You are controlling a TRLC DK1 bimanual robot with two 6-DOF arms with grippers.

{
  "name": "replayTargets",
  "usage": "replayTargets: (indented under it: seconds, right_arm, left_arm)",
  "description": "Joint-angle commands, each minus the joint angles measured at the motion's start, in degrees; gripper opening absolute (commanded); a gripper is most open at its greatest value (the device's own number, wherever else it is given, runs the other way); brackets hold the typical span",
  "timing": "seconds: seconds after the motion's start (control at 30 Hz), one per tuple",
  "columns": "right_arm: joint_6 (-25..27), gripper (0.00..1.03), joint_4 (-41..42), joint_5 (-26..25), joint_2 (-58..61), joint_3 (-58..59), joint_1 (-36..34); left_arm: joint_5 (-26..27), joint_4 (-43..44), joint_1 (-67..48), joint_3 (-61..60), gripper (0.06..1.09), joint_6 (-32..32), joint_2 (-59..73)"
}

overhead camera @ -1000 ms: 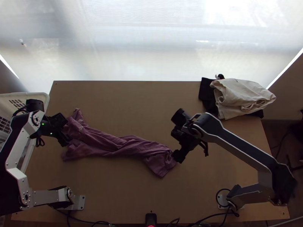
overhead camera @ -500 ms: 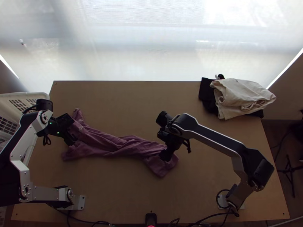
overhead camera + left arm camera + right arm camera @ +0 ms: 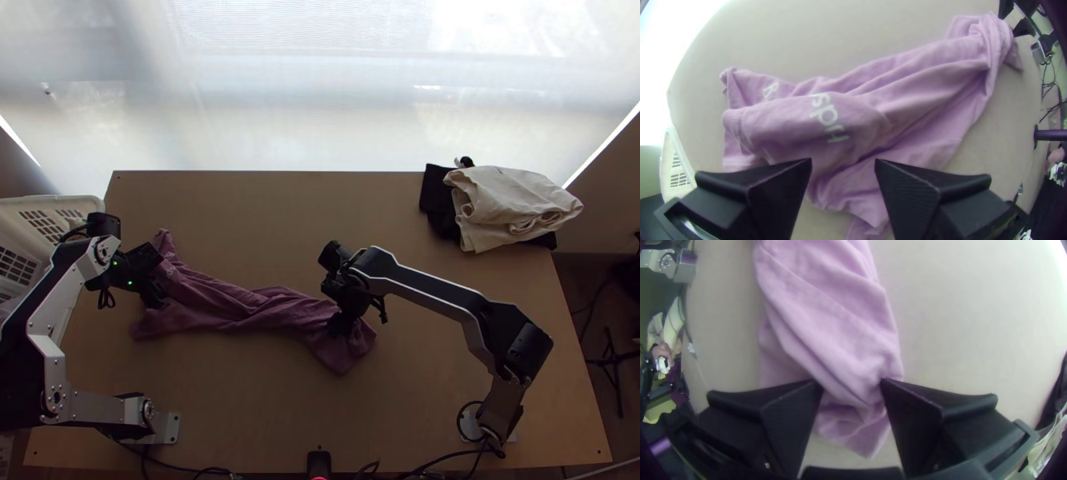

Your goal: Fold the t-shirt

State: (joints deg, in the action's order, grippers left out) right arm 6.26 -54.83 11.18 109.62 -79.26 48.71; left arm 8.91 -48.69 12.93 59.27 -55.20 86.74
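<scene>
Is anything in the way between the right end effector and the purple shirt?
Nothing that I can see. The right end effector is open at one end of the purple shirt, with cloth between its fingers. The cream cloth lies off by the table's far right corner.

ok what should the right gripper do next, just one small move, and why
Probably close the right gripper on the shirt: it stands open, with one end of the shirt between its fingers. The shirt lies bunched and creased lengthwise, so it likely needs spreading before any fold.
</scene>
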Motion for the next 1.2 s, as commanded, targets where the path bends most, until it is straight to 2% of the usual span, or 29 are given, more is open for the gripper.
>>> replayTargets:
  seconds: [0.0,0.03,0.07,0.13,0.2,0.37,0.47,0.5,0.53,0.57,0.6,0.93,1.03,1.1,1.17]
  right_arm:
    - [0.68,0.14,2.27,-0.19,1.38,0.69,0.77]
    - [0.68,0.05,2.36,-0.19,1.47,0.69,0.69]
    - [0.68,0.03,2.45,-0.28,1.47,0.69,0.69]
    - [0.59,0.03,2.36,-0.28,1.12,0.69,0.69]
    - [0.51,0.03,2.36,-0.28,0.42,0.95,0.51]
    - [0.42,0.03,1.3,-0.37,-2.66,1.13,-1.42]
    - [0.59,0.03,0.86,-0.28,-4.77,1.48,-3.01]
    - [0.68,0.03,0.78,-0.28,-5.12,1.66,-3.27]
    - [0.77,0.03,0.69,-0.28,-5.21,1.74,-3.27]
    - [0.86,0.03,0.69,-0.28,-5.21,1.83,-3.27]
    - [0.86,0.03,0.69,-0.28,-5.21,1.92,-3.18]
    - [0.95,0.03,0.69,-0.37,-4.86,1.39,-1.77]
    - [0.95,0.03,0.51,-0.37,-5.03,1.57,-1.95]
    - [0.95,0.03,0.42,-0.28,-5.3,1.66,-1.86]
    - [1.03,0.03,0.25,-0.28,-5.39,1.66,-1.86]
  left_arm:
    - [0.41,0.79,-0.98,-1.78,0.44,1.76,1.15]
    - [0.5,0.87,-0.98,-1.78,0.37,1.85,1.59]
    - [0.59,0.87,-0.89,-1.87,0.31,2.03,1.94]
    - [0.76,0.79,-0.89,-1.96,0.27,2.47,2.21]
    - [0.94,0.35,-0.8,-2.05,0.16,3.17,2.12]
    - [2.08,-5.45,-0.89,-1.87,0.09,3.61,0.62]
    - [2.26,-5.01,-0.62,-2.22,0.1,3.34,-0.96]
    - [2.34,-4.05,-0.27,-2.05,0.22,3.52,-1.22]
    - [2.34,-3.96,-0.18,-2.05,0.51,3.08,-1.57]
    - [2.26,-3.96,-0.18,-1.87,0.94,2.64,-1.57]
    - [2.34,-3.7,-0.27,-1.78,1.04,2.47,-1.75]
    - [2.26,6.59,-1.77,-1.35,1.04,3.78,1.77]
    - [1.46,10.63,-2.82,-2.75,1.0,4.22,3.17]
    - [1.2,11.33,-3.17,-2.84,0.79,4.14,4.49]
    - [1.29,11.33,-3.35,-2.75,0.48,4.4,5.46]
